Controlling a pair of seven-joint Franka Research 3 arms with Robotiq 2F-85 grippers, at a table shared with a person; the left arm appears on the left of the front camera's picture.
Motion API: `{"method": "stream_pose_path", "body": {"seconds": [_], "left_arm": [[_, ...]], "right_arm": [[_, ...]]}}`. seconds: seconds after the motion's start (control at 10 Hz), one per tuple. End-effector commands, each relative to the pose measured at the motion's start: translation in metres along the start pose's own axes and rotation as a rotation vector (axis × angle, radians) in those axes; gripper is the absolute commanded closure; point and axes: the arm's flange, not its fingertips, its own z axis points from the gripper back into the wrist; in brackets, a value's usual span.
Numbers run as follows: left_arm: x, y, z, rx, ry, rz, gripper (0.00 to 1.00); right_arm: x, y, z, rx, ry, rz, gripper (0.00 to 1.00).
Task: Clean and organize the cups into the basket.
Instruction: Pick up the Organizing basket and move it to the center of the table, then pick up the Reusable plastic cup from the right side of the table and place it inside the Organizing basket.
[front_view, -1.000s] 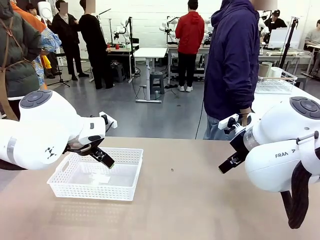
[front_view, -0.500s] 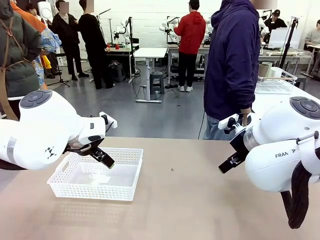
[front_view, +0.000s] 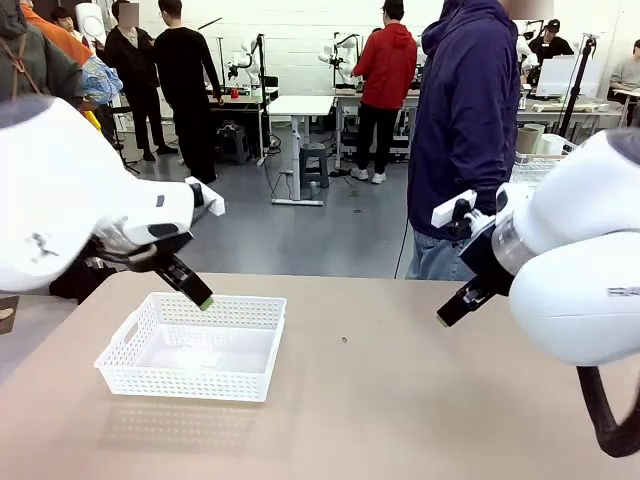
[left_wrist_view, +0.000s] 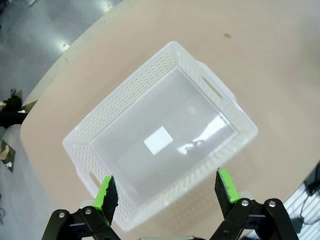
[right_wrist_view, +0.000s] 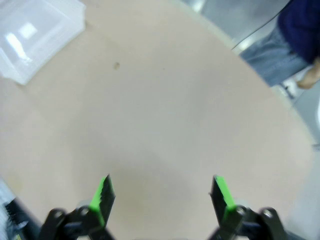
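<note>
In the front view the basket (front_view: 120, 365) stood on the left part of the counter (front_view: 400, 400). The left gripper (front_view: 197, 292) hung over its far rim and the right gripper (front_view: 450, 312) over the right side.

In the left wrist view, the left gripper was spread wide above the basket.

In the right wrist view, the right gripper was also spread wide, above the counter.

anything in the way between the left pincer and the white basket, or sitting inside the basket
Nothing visible is in the way. The left pincer hangs open above the basket, with only clear air between them. The basket's floor has only a flat white card on it, so nothing blocks the space inside it either.
</note>
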Motion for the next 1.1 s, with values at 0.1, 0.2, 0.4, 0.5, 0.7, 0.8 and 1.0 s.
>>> {"method": "stream_pose_path", "body": {"seconds": [0.1, 0.2, 0.4, 0.5, 0.7, 0.8, 1.0], "left_arm": [[-0.118, -0.046, 0.02, 0.052, 0.066, -0.071, 0.0], [-0.121, -0.046, 0.016, 0.081, 0.079, -0.063, 0.0], [-0.012, -0.014, 0.041, 0.017, 0.048, -0.038, 0.0], [-0.012, -0.014, 0.041, 0.017, 0.048, -0.038, 0.0], [-0.012, -0.014, 0.041, 0.017, 0.048, -0.038, 0.0], [-0.015, -0.015, 0.045, 0.026, 0.065, -0.045, 0.0], [-0.049, 0.032, 0.053, -0.538, -0.221, 0.214, 0.0]], "right_arm": [[-0.151, 0.083, 0.075, -0.219, 0.015, 0.011, 0.0], [-0.159, 0.087, 0.083, -0.274, 0.019, 0.004, 0.0], [-0.004, 0.039, 0.073, -0.122, 0.003, 0.017, 0.0], [-0.004, 0.039, 0.073, -0.122, 0.003, 0.017, 0.0], [-0.01, 0.047, 0.091, -0.162, 0.009, -0.002, 0.0], [0.0, 0.029, 0.077, -0.061, 0.009, -0.023, 0.0], [-0.026, -0.011, 0.072, 0.305, -0.139, -0.243, 0.0]]}}
